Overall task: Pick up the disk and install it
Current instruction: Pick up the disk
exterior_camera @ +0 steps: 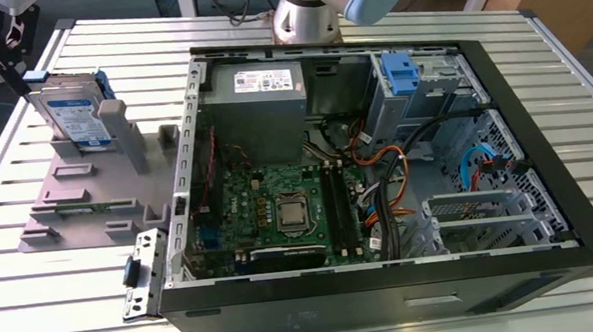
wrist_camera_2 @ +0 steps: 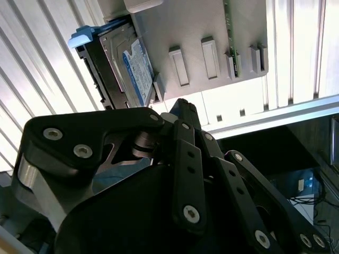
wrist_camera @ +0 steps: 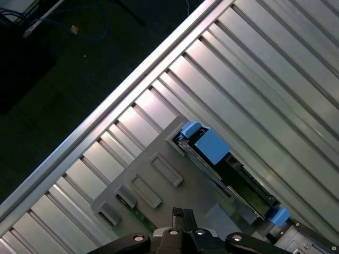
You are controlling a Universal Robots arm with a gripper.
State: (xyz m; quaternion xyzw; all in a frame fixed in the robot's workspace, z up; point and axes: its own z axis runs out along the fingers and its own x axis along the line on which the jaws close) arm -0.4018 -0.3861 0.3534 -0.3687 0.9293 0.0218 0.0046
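Currently the disk (exterior_camera: 70, 113) stands on edge in its grey holder (exterior_camera: 73, 193), upper left of the exterior view — upright, I judge, for easy gripping; my pincer (wrist_camera: 180, 216) hovers near it, pressed together, empty.

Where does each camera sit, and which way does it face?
Exterior view: off the arm, high, looking down at the open computer case; the arm shows behind it.
Second wrist view: on the wrist, looking past the gripper at the disk, upright in the grey holder.
First wrist view: on the wrist, looking down onto the disk's edge; the gripper shows.
Shared: all three show disk and holder.
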